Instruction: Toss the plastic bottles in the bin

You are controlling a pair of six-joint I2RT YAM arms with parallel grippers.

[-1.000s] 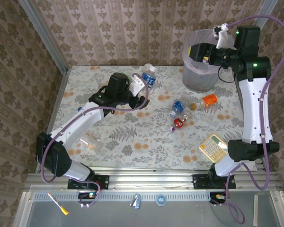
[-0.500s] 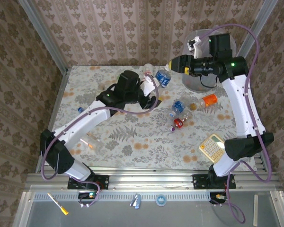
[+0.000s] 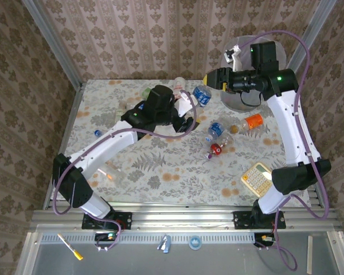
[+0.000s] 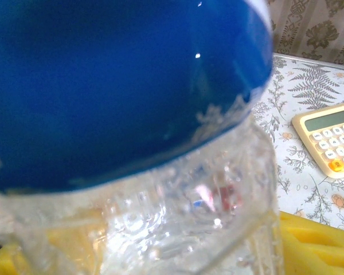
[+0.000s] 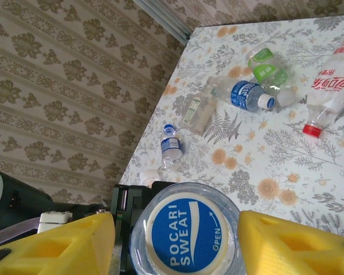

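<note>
the bin (image 3: 234, 102) stands behind the bottles (image 3: 216, 127), the calculator (image 3: 258, 178) before them.

Brightness: all views are evenly and brightly lit by diffuse light from overhead.
Shadows: only soft, faint shadows are cast on the table (image 3: 160, 172).
Glare: small white highlights are caught on the blue-labelled bottle (image 4: 132, 86).
Left wrist focus: the bottle is heavily blurred by closeness, while the calculator (image 4: 329, 140) is rendered fairly sharp.
Top view: sharp detail is kept throughout.
</note>
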